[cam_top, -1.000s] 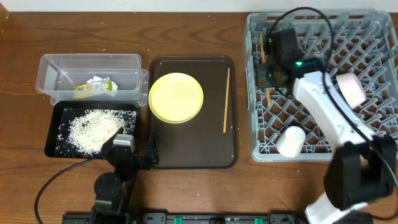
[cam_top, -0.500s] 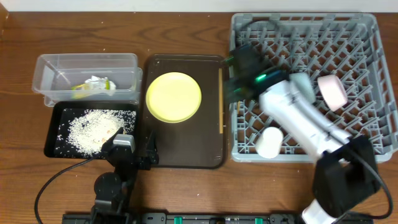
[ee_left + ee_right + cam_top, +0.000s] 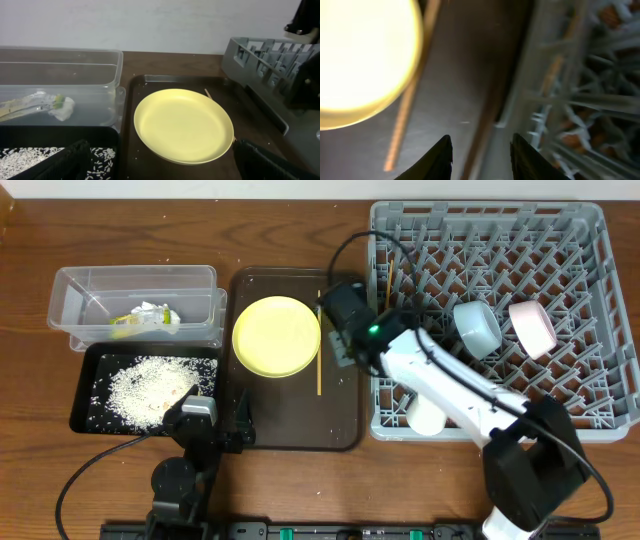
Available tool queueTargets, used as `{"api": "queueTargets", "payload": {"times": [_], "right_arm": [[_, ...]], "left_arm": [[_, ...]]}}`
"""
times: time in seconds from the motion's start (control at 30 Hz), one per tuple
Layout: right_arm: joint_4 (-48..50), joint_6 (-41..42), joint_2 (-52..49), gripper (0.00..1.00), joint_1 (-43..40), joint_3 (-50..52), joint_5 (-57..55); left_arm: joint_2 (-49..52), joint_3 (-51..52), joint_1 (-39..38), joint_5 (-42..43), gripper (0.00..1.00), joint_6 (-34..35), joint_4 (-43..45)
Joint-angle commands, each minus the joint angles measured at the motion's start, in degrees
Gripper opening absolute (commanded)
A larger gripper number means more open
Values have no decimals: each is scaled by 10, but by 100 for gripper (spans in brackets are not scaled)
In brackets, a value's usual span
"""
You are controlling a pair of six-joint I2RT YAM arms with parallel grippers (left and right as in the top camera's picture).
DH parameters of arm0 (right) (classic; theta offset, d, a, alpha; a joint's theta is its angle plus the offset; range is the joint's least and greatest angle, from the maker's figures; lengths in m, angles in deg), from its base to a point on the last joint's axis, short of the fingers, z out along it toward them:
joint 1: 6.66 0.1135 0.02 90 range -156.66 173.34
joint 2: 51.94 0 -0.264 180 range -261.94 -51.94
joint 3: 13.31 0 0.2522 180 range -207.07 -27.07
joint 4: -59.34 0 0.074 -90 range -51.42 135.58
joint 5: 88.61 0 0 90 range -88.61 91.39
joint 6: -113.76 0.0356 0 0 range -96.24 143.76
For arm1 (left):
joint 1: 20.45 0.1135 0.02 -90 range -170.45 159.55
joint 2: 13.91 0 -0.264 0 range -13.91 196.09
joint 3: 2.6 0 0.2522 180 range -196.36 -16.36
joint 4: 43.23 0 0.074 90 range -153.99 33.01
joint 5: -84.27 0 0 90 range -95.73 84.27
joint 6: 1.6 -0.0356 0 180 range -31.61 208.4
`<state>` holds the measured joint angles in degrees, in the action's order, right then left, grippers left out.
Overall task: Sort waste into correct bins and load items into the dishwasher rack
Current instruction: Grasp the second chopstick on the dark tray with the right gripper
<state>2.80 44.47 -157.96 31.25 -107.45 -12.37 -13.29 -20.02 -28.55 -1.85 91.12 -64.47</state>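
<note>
The right end effector [image 3: 480, 157] hangs open over the right side of the brown tray [image 3: 300, 425], its two dark fingers [image 3: 442, 155] apart with nothing between them. Just to its left a chopstick [image 3: 319, 365] lies flat on that tray, close against the right edge of the yellow plate [image 3: 277, 336], which also sits on the tray. To its right stands the wall of the grey rack [image 3: 600, 395]. Inside the rack a thin second chopstick [image 3: 387, 280] leans among the pegs near the left wall, and further in, the blue bowl [image 3: 477, 328] and the pink bowl [image 3: 532, 328] stand on edge side by side.

The left end effector [image 3: 160, 167] is held high at the front of the desk [image 3: 40, 470], opened wide and empty, facing the plate. Beyond it the black tray [image 3: 80, 420] holds the rice [image 3: 150, 385], and behind that the clear tub [image 3: 70, 290] holds the wrapper [image 3: 145, 320].
</note>
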Motion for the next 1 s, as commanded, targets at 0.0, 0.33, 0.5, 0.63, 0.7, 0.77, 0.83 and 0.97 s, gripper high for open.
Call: {"api": "queueTargets", "payload": {"times": [0.0, 0.33, 0.5, 0.63, 0.7, 0.77, 0.83, 0.97], "right_arm": [[-19, 19, -17, 35, -46, 6, -12], [-29, -50, 6, 36, -124, 7, 72], [16, -73, 25, 42, -81, 7, 130], [51, -16, 9, 37, -33, 7, 138], [75, 11, -9, 32, -10, 7, 134], [93, 50, -32, 26, 9, 7, 101], [106, 87, -61, 23, 21, 7, 44], [153, 90, -109, 22, 29, 7, 47]], "left_arm": [[-4, 15, 0, -5, 93, -6, -5], [-4, 15, 0, -5, 93, -5, -5], [-4, 15, 0, -5, 93, -6, -5], [-4, 15, 0, -5, 93, -6, -5], [-4, 15, 0, -5, 93, -6, -5], [-4, 15, 0, -5, 93, -6, -5], [-4, 15, 0, -5, 93, -6, -5], [-4, 15, 0, -5, 93, -6, -5]]}}
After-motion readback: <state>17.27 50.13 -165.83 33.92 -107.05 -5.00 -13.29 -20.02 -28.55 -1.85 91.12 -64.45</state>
